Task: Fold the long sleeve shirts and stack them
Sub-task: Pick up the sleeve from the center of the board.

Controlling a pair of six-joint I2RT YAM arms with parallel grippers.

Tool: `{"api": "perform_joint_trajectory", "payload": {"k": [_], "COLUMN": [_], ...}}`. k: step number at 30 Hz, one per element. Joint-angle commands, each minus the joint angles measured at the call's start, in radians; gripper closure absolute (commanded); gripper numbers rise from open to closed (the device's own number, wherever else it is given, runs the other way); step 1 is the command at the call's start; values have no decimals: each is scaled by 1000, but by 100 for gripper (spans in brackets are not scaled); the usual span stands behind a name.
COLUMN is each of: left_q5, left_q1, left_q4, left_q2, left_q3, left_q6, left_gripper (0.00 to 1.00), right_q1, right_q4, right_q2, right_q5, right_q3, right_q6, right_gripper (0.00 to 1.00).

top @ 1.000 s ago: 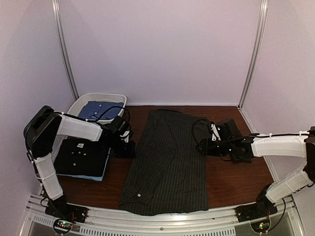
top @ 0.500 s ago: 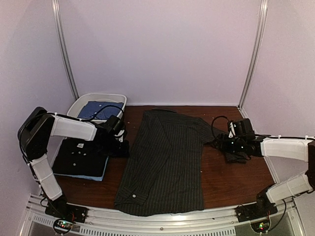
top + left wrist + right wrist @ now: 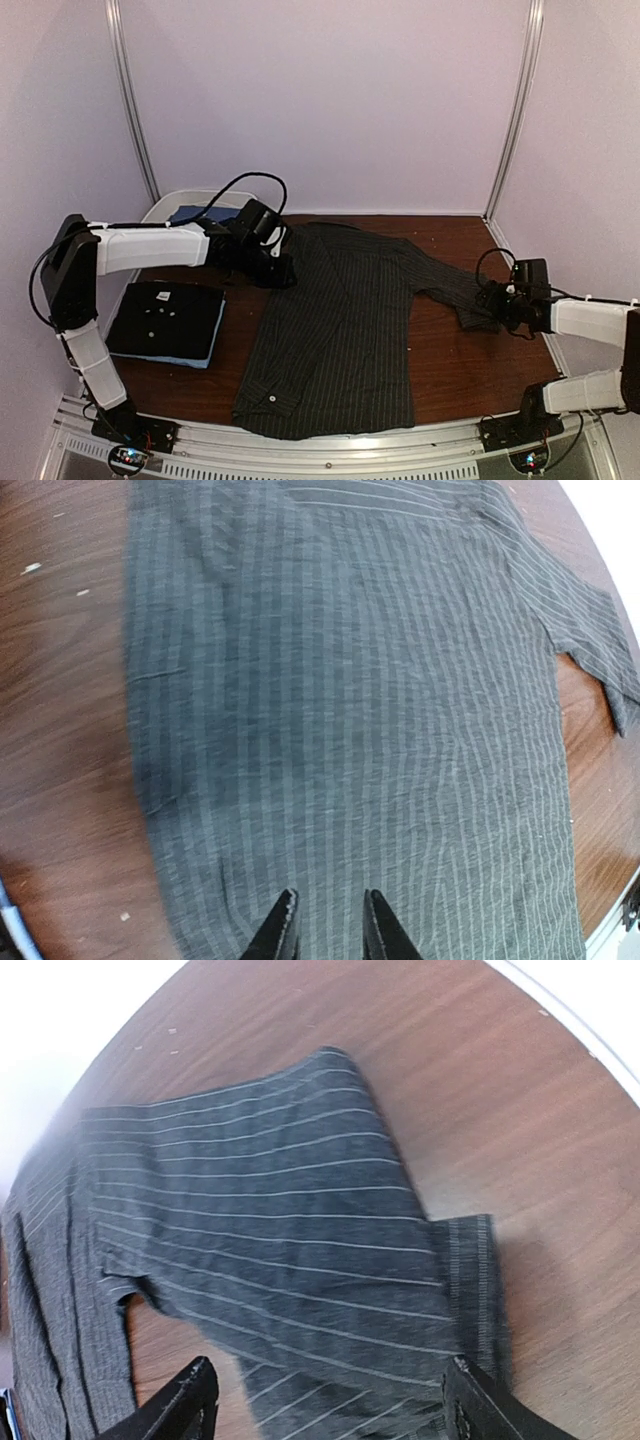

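Two shirts are already sitting folded in a stack at the left of the table (image 3: pixel 480 375): the black shirt (image 3: pixel 165 318) is resting on a light blue one (image 3: pixel 205 360). One blue shirt (image 3: pixel 195 213) is waiting in the white tub (image 3: pixel 158 210) at the back left. The pinstriped shirt (image 3: pixel 340 340) is lying spread flat mid-table, not yet folded. In my judgement the task is standing near halfway, with this shirt and the tub's still outstanding.

The left gripper (image 3: pixel 328 905) is hovering over the pinstriped shirt's far left corner, its fingers showing only a narrow gap and gripping nothing. The right gripper (image 3: pixel 330 1380) is gaping wide above the sleeve (image 3: pixel 445 280), whose cuff (image 3: pixel 470 1280) is lying loose and unpinched.

Against one second ago, the sleeve, then already out to the right, is still lying there. The right gripper has travelled out along it. The left gripper has moved from beside the stack to the far corner.
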Motion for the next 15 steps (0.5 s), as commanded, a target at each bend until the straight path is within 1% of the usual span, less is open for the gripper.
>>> {"api": "perform_joint_trajectory", "payload": {"k": [1,4,7,12,15], "left_q5": [7,27,24,2,-11], "left_q1": [-24,-30,-31,-30,-27], "left_q4": [2,14,16,13,-2], "left_q2": [100,161,217,295,344], "left_q3": [77,112,145,190,224], "left_q6": [31,28,23,10,2], "left_gripper": [77,77,77,77,78], "right_q1": [-68,-77,-80,-80,-80], "right_q4": [102,145,173,187,174], "right_q2": [51,99,134,167,178], "right_q5": [-64,-92,-102,-97,-86], "right_q3": [-42,-53,-56,-40,-20], "right_q6": [17,24,24,11,-7], "right_gripper": [23,25,29,43,50]}}
